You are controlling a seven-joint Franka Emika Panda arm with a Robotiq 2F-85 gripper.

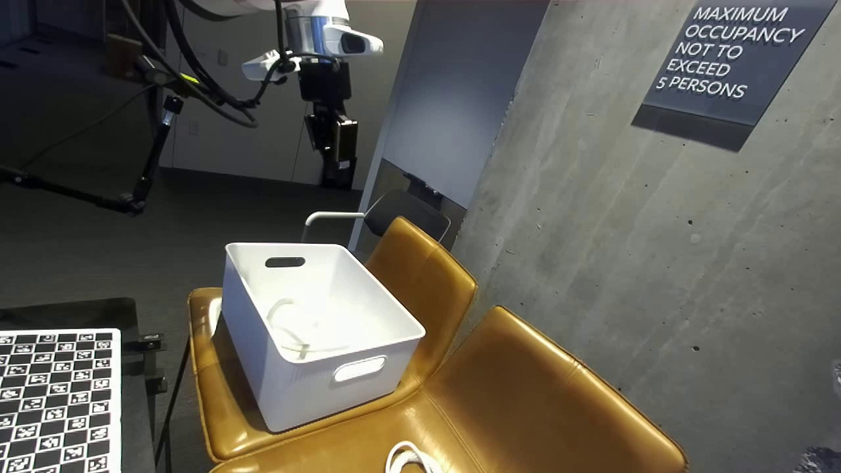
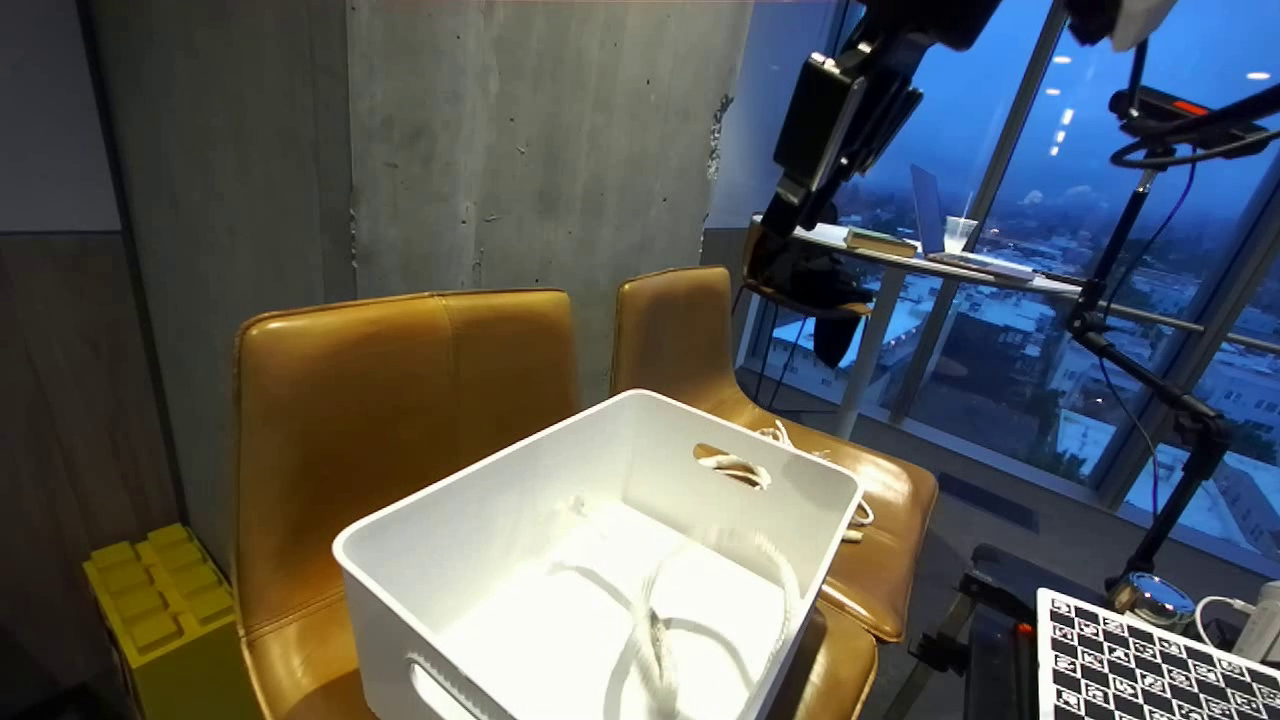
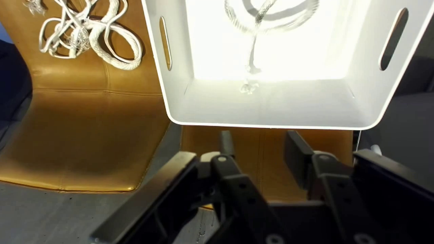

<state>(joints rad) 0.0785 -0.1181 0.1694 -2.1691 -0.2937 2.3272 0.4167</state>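
Observation:
My gripper (image 3: pixel 260 139) stands open, with nothing between its fingers; a finger pad (image 3: pixel 296 159) shows on the right side of the gap. In both exterior views the gripper (image 1: pixel 339 172) (image 2: pixel 792 205) hangs well above a white bin (image 1: pixel 315 394) (image 2: pixel 470 510) (image 3: pixel 257 105). Inside the bin lies a looped pale rope (image 3: pixel 260 17) (image 2: pixel 655 640), blurred in outline, its frayed tip (image 3: pixel 249 88) by the near wall in the wrist view. More white rope (image 3: pixel 101 44) (image 1: pixel 399 454) is heaped on the seat beside the bin.
The bin rests on a tan chair (image 1: pixel 420 276) with a second tan chair (image 1: pixel 558 394) beside it. A concrete wall (image 1: pixel 624 249) rises behind them. A checkered board (image 1: pixel 59 401), a jointed camera stand (image 2: pixel 1140 370) and a yellow block (image 2: pixel 165 610) are also around.

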